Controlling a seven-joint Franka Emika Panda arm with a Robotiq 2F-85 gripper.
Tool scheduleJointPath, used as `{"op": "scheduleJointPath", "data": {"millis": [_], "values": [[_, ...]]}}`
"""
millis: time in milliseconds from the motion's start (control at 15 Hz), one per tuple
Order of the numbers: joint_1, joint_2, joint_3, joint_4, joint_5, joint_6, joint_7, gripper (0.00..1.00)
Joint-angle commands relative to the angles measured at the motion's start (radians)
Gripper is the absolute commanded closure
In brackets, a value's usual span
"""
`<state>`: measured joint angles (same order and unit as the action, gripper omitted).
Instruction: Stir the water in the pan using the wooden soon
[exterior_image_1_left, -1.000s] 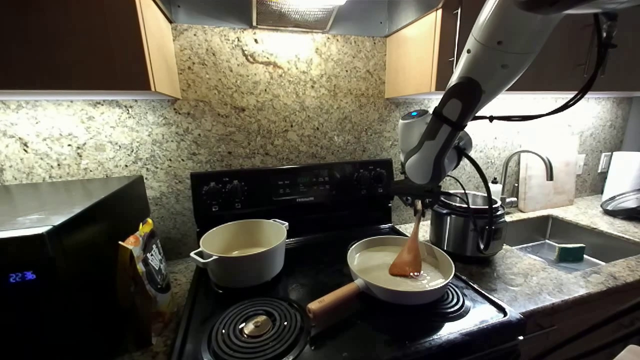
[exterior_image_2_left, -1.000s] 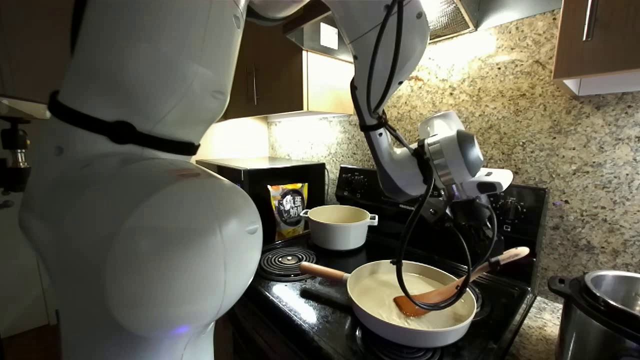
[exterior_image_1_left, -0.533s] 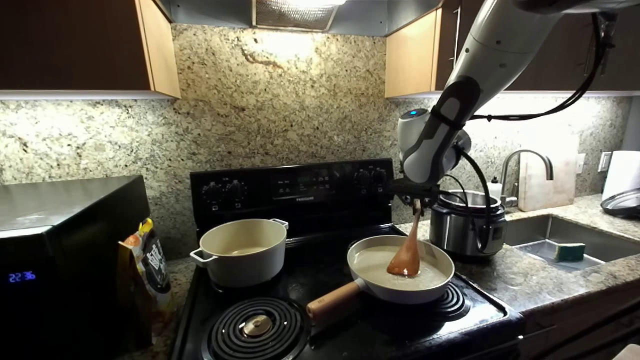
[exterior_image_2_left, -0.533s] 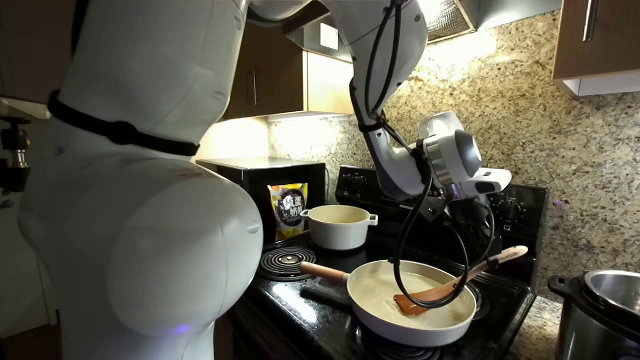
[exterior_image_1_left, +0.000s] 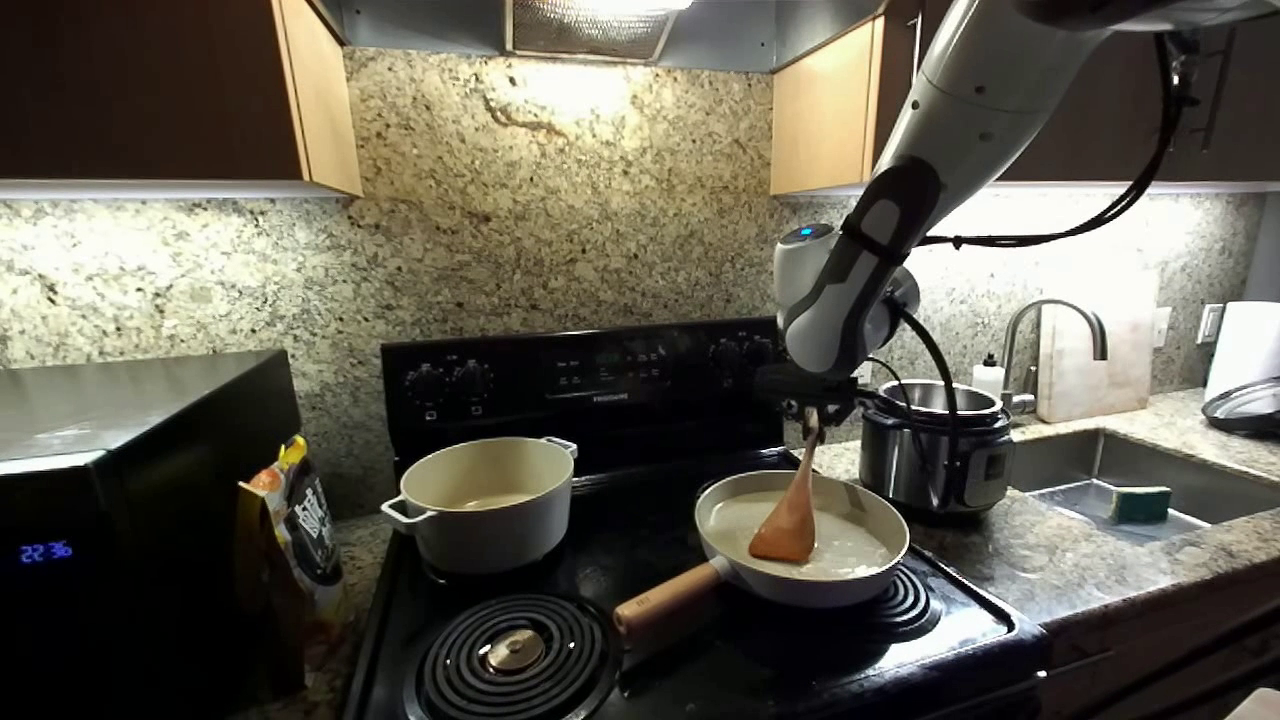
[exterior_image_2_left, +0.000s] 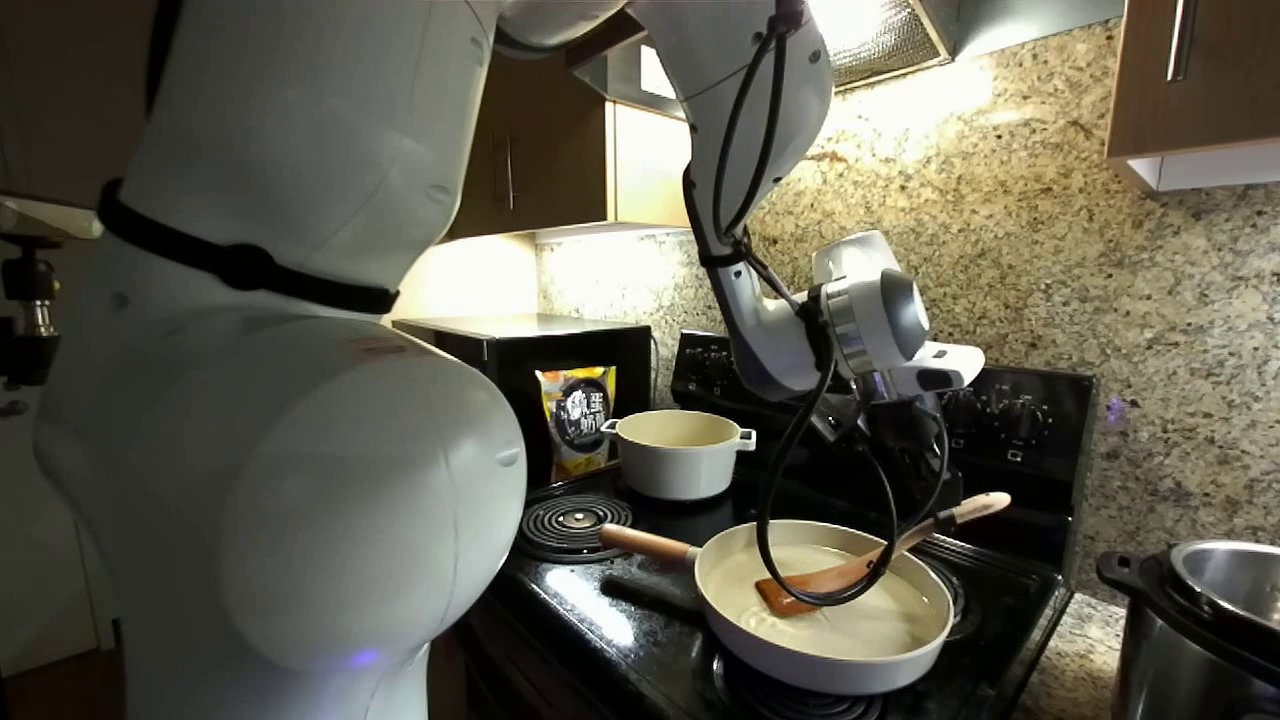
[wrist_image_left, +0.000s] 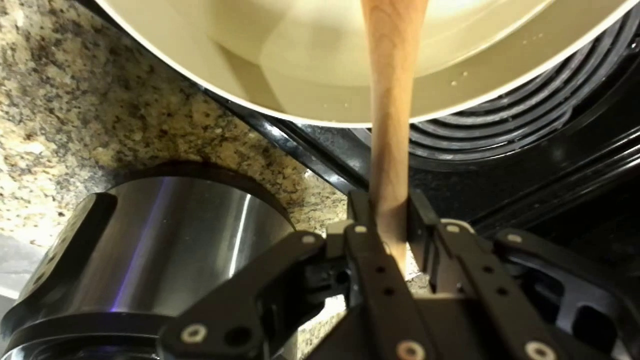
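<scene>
Your gripper (wrist_image_left: 391, 210) has its jaws pinching the handle of the wooden spoon (wrist_image_left: 392, 115), one side against each face of the wood, as the wrist view shows. You have the wooden spoon tilted: in an exterior view the butt of its handle projects past the jaws, the shaft crosses above the rim of the pan (exterior_image_1_left: 815, 593), and the broad blade is inside the pan with its lower edge in the water (exterior_image_1_left: 850, 545). Whether that edge touches the pan floor, you cannot tell. The pan rests upright on the black stove (exterior_image_1_left: 740, 670); burner coils (wrist_image_left: 475, 135) show past its rim, and its own wooden handle points toward a further burner (exterior_image_1_left: 513, 652). Just beside the stove, on your granite counter (exterior_image_1_left: 1060, 560), stands a steel cooker (wrist_image_left: 195, 250). Farther along the stove, apart from the pan, you find a white two-handled pot (exterior_image_1_left: 500, 535), upright. Past it, a printed bag (exterior_image_2_left: 578, 420) stands in front of the black microwave (exterior_image_1_left: 150, 580); contact between them cannot be confirmed. Beyond the steel cooker, a sponge (exterior_image_1_left: 1140, 505) sits in the sink (exterior_image_1_left: 1150, 468), with a cutting board (exterior_image_1_left: 1095, 370) standing on edge behind.
</scene>
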<state>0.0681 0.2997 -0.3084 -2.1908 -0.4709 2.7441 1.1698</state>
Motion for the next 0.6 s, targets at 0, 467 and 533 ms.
{"op": "scheduleJointPath", "data": {"millis": [0, 467, 533], "values": [[-0.047, -0.053, 0.002, -0.039, 0.068, 0.012, -0.048, 0.95], [-0.023, -0.014, 0.011, 0.006, 0.053, -0.029, -0.01, 0.95], [-0.018, -0.015, 0.013, 0.008, 0.052, -0.032, -0.01, 0.95]]}}
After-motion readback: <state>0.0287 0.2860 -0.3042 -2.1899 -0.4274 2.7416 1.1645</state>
